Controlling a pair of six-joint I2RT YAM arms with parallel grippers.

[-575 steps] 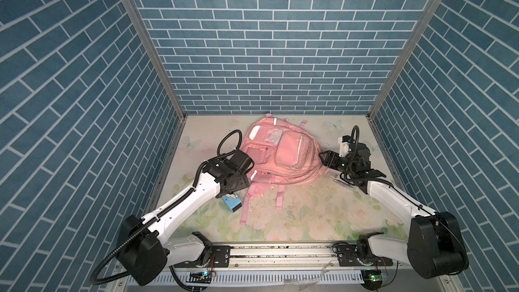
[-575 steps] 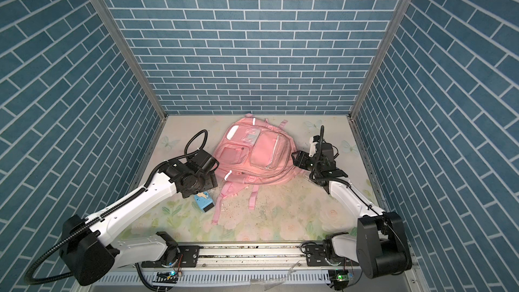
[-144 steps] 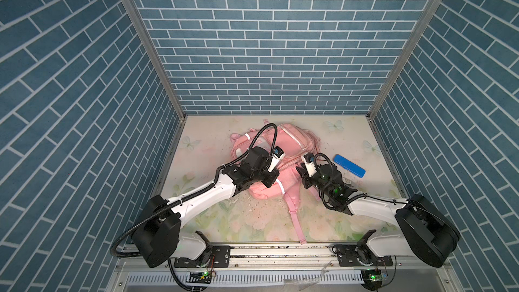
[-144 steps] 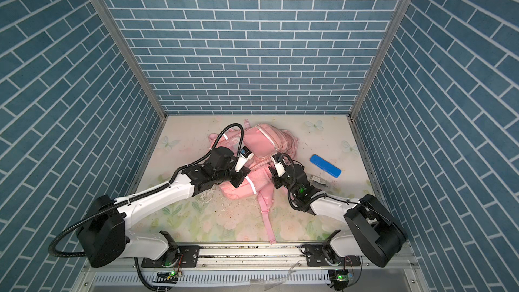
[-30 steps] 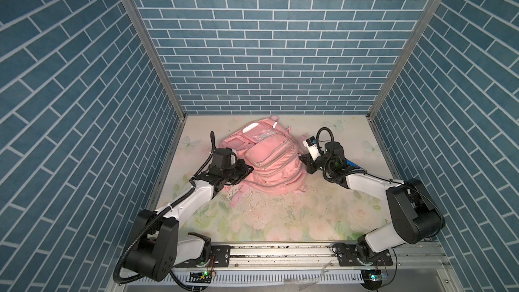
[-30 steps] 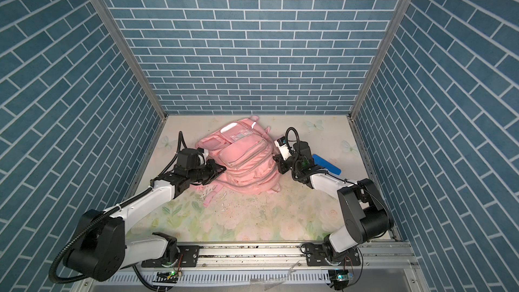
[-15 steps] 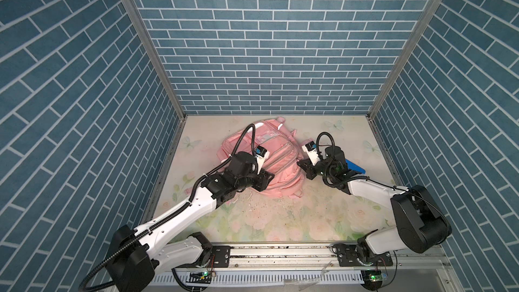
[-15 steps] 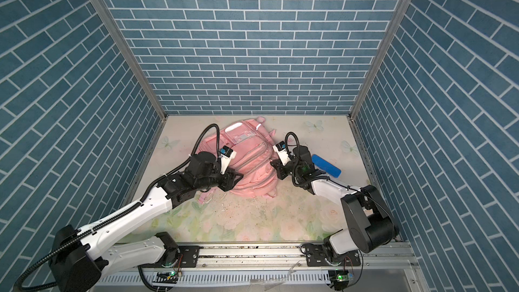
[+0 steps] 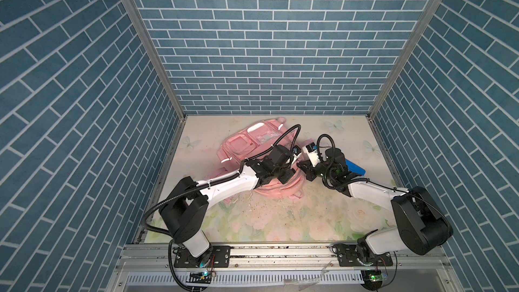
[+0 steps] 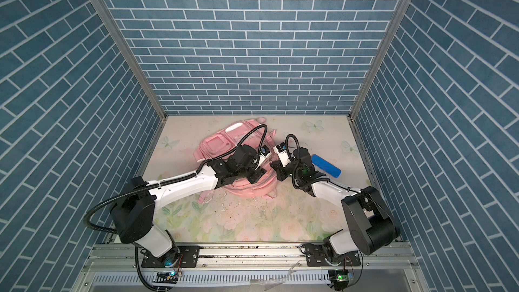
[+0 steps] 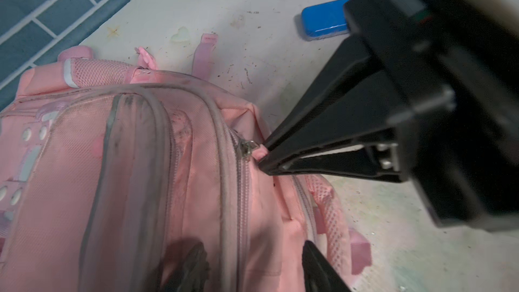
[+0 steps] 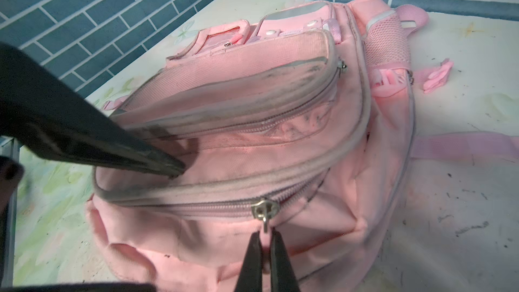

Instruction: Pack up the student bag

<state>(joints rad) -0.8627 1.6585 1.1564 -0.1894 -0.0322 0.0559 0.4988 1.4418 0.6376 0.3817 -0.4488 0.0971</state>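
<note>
The student bag [image 9: 244,147] [image 10: 216,147], pink with grubby grey piping, lies in the middle of the floral table in both top views. My right gripper [image 12: 265,233] [image 9: 302,165] is shut on the pink pull tab [image 11: 261,151] of the main zipper's metal slider [image 12: 264,210]; the zipper looks closed. My left gripper [image 11: 252,248] [image 9: 289,175] hovers open over the bag's top, its fingers on either side of the zipper line. One left finger [image 12: 140,153] rests on the fabric behind the front pocket.
A blue oblong case [image 9: 354,166] [image 10: 325,165] [image 11: 323,22] lies on the table just right of the right wrist. Loose pink straps [image 12: 463,147] trail from the bag. Dark crumbs dot the table in front. Blue brick walls enclose three sides.
The left gripper has swung from the bag's left side across its top to beside the right gripper. The right gripper has closed on the pull tab.
</note>
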